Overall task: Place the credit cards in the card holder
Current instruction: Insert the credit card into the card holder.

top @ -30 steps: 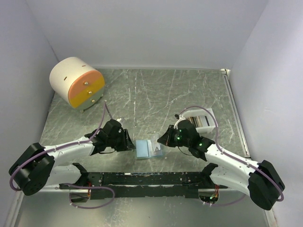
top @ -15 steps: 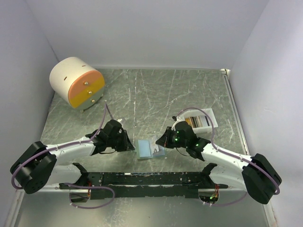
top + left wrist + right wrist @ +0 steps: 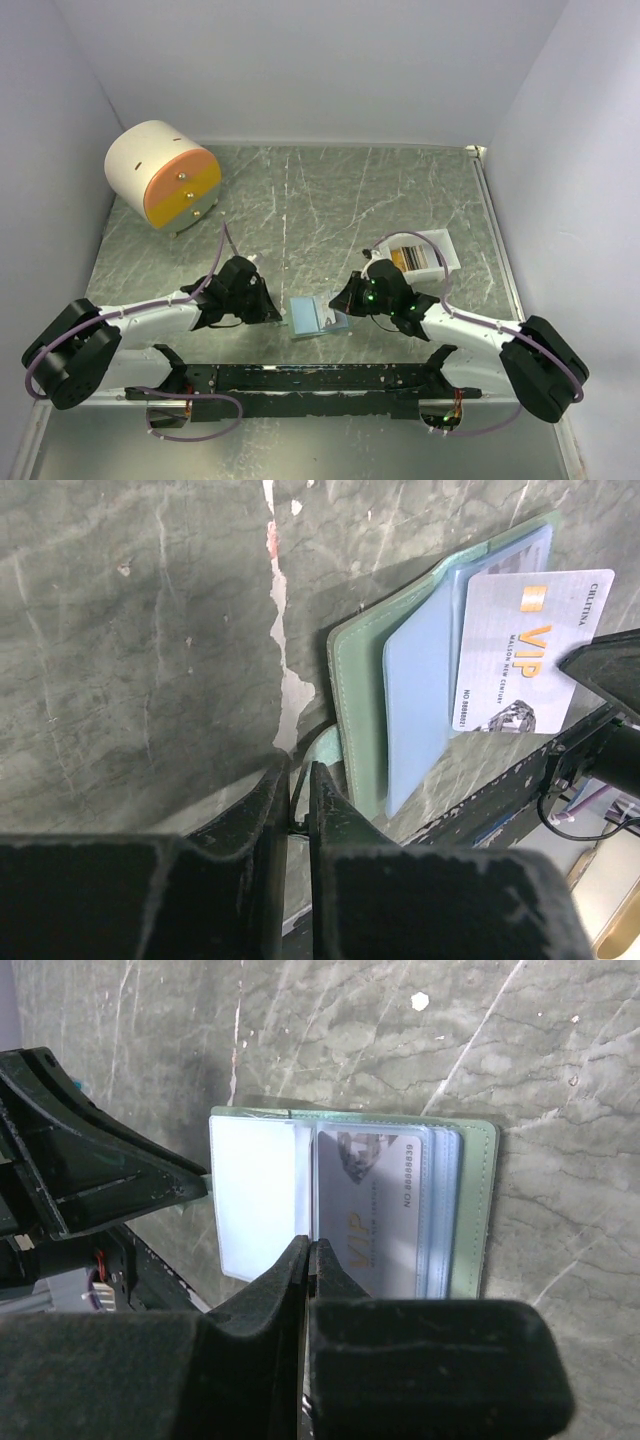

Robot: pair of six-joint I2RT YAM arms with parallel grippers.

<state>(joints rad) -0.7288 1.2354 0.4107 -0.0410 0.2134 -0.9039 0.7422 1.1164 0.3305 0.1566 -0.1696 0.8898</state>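
Beyond the card holder [image 3: 358,710], open flat between both tools, the grey-green marbled surface [image 3: 330,200] runs to pale walls [image 3: 300,70], with a round cabinet [image 3: 163,186] far to its left. Over its pockets the right tool [image 3: 308,1250] is clamped on a VIP card [image 3: 520,650]. The left tool [image 3: 298,780], nearly closed, pinches its green tab, the contact partly hidden.

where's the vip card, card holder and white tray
vip card [image 3: 525,650], left wrist view, middle of its face
card holder [image 3: 415,710], left wrist view, pale blue inner pocket
white tray [image 3: 451,258], top view, right rim
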